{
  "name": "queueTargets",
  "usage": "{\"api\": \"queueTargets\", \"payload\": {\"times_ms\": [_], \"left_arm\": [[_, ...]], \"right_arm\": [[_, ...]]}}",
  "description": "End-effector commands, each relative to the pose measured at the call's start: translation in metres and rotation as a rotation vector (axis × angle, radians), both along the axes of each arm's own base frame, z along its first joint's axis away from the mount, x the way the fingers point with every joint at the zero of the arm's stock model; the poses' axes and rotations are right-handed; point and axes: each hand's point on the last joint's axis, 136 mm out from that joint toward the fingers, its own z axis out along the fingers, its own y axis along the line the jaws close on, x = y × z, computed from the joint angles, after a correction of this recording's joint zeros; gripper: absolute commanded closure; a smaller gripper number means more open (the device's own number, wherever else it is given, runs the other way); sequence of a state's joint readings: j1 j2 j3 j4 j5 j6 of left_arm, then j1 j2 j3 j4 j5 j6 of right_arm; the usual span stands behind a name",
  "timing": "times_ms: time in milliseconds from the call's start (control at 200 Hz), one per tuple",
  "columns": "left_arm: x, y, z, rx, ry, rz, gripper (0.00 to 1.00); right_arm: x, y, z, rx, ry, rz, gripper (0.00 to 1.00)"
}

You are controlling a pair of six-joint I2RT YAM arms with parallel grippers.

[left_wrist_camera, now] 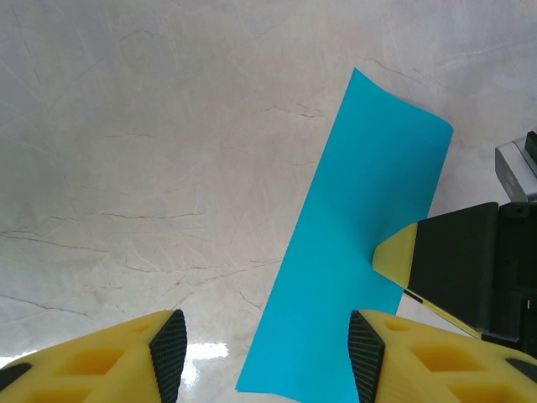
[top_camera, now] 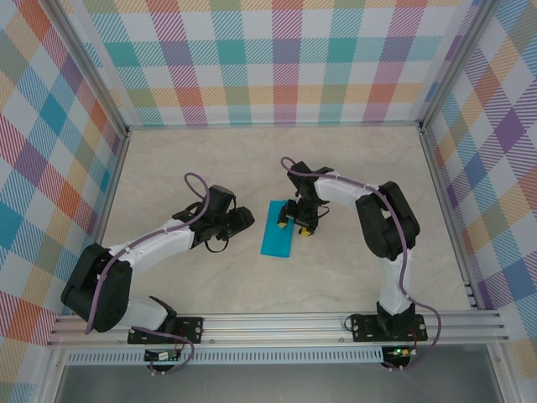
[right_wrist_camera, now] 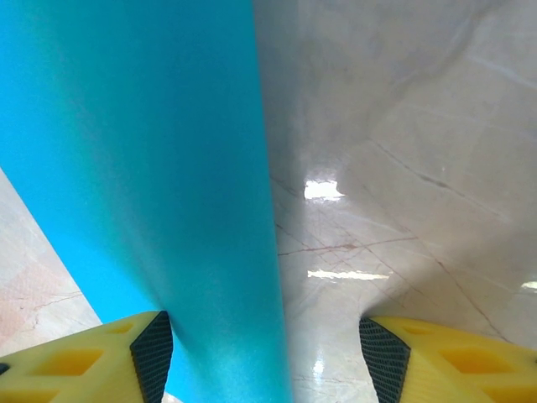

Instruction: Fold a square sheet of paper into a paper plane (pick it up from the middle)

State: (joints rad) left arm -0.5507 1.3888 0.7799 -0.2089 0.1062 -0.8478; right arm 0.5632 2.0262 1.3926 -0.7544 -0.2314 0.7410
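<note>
Left claw (left_wrist_camera: 267,357) apart, holding nothing | right claw (right_wrist_camera: 264,353) apart, touching folded sheet of paper (left_wrist_camera: 361,235)

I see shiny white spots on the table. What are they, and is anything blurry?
Right wrist view: the spots are light glaring off the glossy table, and the teal paper looks soft, being very close. Left wrist view: a paler glare low down, paper crisp. Top external view: even light, only faint shadows.

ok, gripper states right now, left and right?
Left gripper: open, holding nothing.
Right gripper: open, one finger against the square sheet of paper.
</note>
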Motion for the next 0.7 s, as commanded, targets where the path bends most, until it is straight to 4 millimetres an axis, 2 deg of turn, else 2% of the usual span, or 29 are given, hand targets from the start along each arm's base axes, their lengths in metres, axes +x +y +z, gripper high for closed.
{"api": "queueTargets", "payload": {"times_ms": [0, 460, 560, 695], "left_arm": [[-0.001, 0.006, -0.001, -0.011, 0.007, 0.017, 0.44], [0.001, -0.004, 0.002, -0.049, 0.009, -0.007, 0.46], [0.003, -0.009, 0.002, -0.067, 0.011, -0.021, 0.50], [0.007, -0.019, 0.004, -0.095, 0.012, -0.043, 0.63]], "right_arm": [[-0.020, -0.036, -0.045, -0.187, 0.078, 0.031, 0.36], [-0.022, -0.038, -0.051, -0.202, 0.093, 0.016, 0.35], [-0.024, -0.040, -0.053, -0.206, 0.100, 0.015, 0.35], [-0.025, -0.039, -0.055, -0.203, 0.106, 0.013, 0.36]]}}
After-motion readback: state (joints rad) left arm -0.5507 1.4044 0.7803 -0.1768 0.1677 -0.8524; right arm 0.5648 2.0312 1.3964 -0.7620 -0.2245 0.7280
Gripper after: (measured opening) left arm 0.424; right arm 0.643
